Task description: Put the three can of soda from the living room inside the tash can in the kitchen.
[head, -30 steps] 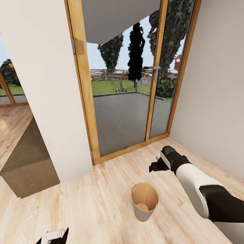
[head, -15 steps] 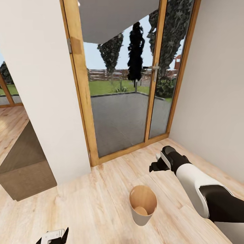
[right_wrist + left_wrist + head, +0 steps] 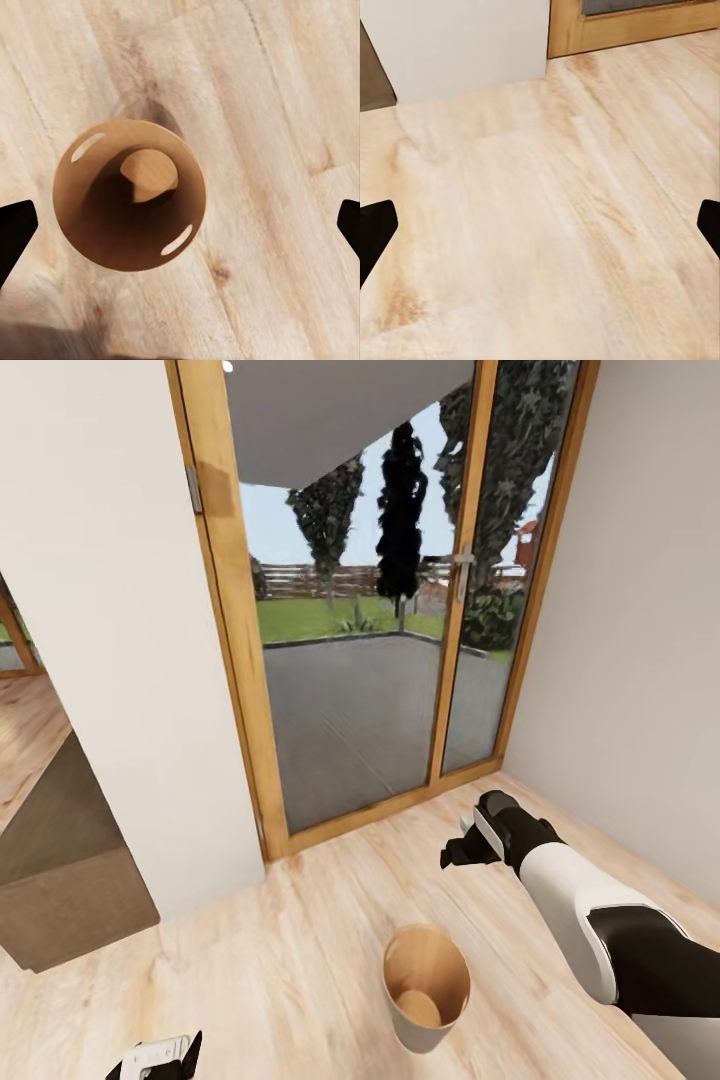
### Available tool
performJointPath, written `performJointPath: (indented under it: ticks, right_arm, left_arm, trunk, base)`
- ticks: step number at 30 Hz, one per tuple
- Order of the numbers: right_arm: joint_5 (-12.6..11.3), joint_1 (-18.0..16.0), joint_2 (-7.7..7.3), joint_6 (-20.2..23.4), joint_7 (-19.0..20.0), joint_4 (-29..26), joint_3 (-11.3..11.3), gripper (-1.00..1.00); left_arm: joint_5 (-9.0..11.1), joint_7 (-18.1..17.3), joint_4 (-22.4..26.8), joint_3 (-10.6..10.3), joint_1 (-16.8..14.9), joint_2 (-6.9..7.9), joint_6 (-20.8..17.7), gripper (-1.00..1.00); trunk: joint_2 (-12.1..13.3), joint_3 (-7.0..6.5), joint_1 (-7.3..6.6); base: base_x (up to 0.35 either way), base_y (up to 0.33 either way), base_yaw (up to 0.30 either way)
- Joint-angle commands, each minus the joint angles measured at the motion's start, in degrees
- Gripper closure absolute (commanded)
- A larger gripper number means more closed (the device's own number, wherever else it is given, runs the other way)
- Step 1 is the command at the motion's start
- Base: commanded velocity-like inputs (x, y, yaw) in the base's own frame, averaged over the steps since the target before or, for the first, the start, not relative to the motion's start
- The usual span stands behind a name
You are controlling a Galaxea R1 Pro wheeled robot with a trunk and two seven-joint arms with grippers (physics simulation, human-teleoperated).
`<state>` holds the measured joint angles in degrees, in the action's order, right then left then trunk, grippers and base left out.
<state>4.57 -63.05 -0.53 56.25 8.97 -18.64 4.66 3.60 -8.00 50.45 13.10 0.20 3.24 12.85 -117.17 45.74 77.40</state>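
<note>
The right gripper (image 3: 462, 852) is wide open and holds nothing. The bin (image 3: 129, 195) stands upright on the wood floor (image 3: 300, 960), below and just beside it, and looks empty. It seems light and stiff; its rim is the best grip. The left gripper (image 3: 155, 1058) is also open and empty.

Wood-framed glass doors (image 3: 370, 660) (garden beyond) meet the wood floor (image 3: 260, 970).
</note>
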Motion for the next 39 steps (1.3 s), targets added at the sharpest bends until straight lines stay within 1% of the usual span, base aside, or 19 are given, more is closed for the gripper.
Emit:
performJointPath:
  ticks: [1,10,26,30,31,35,39]
  right_arm:
    - [0.0,0.0,0.0,0.0,0.0,0.0,0.01,-1.0]
    - [0.0,0.01,0.0,0.0,0.0,0.0,0.04,-1.0]
    - [0.0,0.02,-0.12,0.0,0.05,-0.07,0.0,-1.0]
    - [-0.04,0.03,-1.58,0.0,0.12,-0.08,0.0,-1.0]
    - [-0.07,0.02,-2.28,0.0,0.27,-0.08,0.0,-1.0]
    - [-0.08,-0.02,-2.93,0.0,0.43,-0.08,0.0,-1.0]
    - [-0.09,-0.01,-3.04,0.0,0.45,-0.08,0.0,-1.0]
  left_arm:
    - [0.0,0.0,0.0,0.0,0.01,-0.03,0.01,-1.0]
    - [0.07,0.07,0.0,0.1,0.06,-0.12,0.01,-1.0]
    - [-0.07,0.02,0.0,0.09,0.0,-0.16,-0.1,-1.0]
    - [-0.08,0.01,-0.03,0.03,-0.02,-0.16,-0.11,-1.0]
    - [-0.08,0.01,-0.05,0.02,-0.02,-0.16,-0.11,-1.0]
    - [-0.15,0.01,-0.08,0.0,-0.02,-0.16,-0.11,-1.0]
    - [-0.16,0.01,-0.08,0.0,-0.02,-0.14,-0.11,-1.0]
  trunk:
    - [0.0,0.0,0.0]
    - [0.0,0.0,0.0]
    - [-6.42,2.87,3.51]
    - [-8.02,3.59,4.39]
    - [-8.42,3.77,4.61]
    - [-10.03,4.49,5.49]
    - [-11.63,5.21,6.37]
  base:
    - [0.189,0.02,0.0]
    - [0.066,0.007,0.0]
    - [0.004,0.0,0.0]
    - [0.0,0.0,0.0]
    - [0.0,0.0,0.0]
    - [0.0,0.0,0.0]
    - [0.0,0.0,0.0]
